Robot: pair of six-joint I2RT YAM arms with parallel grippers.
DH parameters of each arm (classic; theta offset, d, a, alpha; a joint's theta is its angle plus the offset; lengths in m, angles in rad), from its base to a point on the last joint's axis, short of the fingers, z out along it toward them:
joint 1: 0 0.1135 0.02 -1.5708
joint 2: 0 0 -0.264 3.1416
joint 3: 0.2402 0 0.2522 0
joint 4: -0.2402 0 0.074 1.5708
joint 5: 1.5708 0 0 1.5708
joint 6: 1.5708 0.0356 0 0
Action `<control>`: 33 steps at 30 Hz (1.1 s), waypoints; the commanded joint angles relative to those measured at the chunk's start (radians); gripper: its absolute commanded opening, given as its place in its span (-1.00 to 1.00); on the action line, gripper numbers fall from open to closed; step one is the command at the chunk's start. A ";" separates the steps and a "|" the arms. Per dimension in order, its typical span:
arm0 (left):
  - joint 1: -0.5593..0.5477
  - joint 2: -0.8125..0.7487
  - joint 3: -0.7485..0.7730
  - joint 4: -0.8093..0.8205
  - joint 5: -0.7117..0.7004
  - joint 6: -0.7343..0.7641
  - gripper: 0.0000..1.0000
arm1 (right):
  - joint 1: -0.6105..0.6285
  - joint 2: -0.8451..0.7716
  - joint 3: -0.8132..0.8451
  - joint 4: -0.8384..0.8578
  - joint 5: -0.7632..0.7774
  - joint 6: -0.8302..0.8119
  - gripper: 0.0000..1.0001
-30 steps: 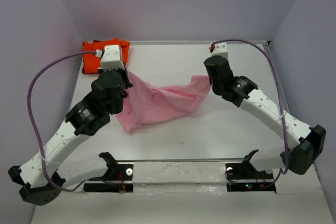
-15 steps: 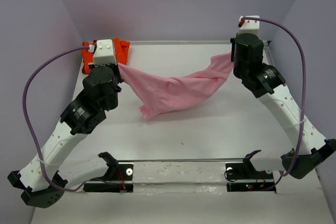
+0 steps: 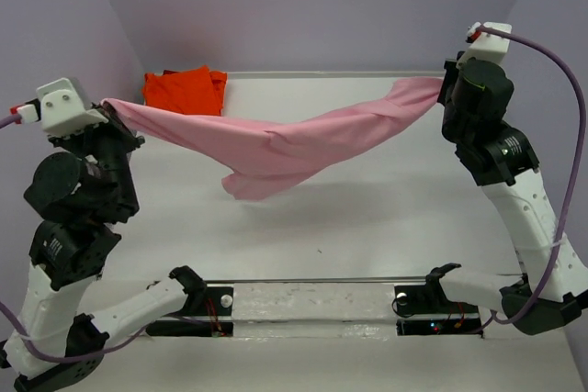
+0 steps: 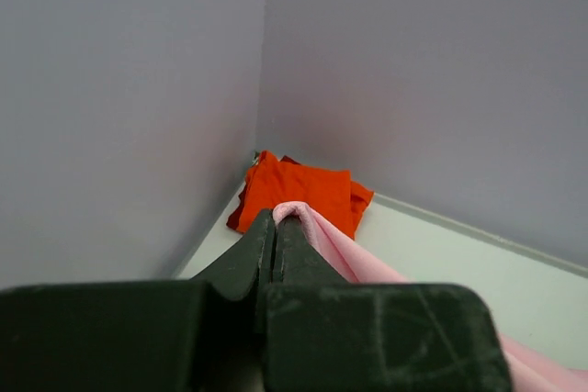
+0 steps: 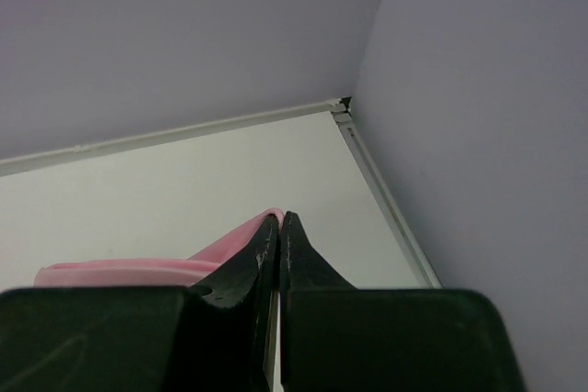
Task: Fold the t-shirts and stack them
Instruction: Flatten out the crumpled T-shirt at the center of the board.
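Softly, evenly lit from above, with a faint shadow on the table (image 3: pixel 386 227) beneath the pink t-shirt (image 3: pixel 276 149), sharp overhead, blurred along the near bottom of both wrist views.

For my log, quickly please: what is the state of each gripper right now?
Left gripper: shut on the pink t-shirt.
Right gripper: shut on the other end of the pink t-shirt.

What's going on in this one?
Both arms hold the pink t-shirt stretched between them. The left gripper is shut on one end and the right gripper on the other. The cloth's middle sags toward the table. The orange-red t-shirt lies in the far left corner, untouched.
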 commanded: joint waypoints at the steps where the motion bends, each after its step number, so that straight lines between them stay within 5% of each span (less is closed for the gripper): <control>1: 0.005 0.013 0.103 0.047 -0.019 0.048 -1.00 | -0.006 -0.048 0.097 0.057 0.000 -0.034 -1.00; 11: 0.003 0.160 0.265 0.006 0.115 -0.008 -1.00 | -0.006 -0.029 0.200 -0.010 -0.123 -0.034 -1.00; 22: 0.023 0.179 -0.181 0.127 0.258 -0.206 -1.00 | -0.006 0.037 -0.187 -0.004 -0.148 0.182 -1.00; 33: 0.106 0.188 -0.385 0.284 0.304 -0.140 -1.00 | -0.048 0.320 -0.184 0.083 -0.147 0.189 -1.00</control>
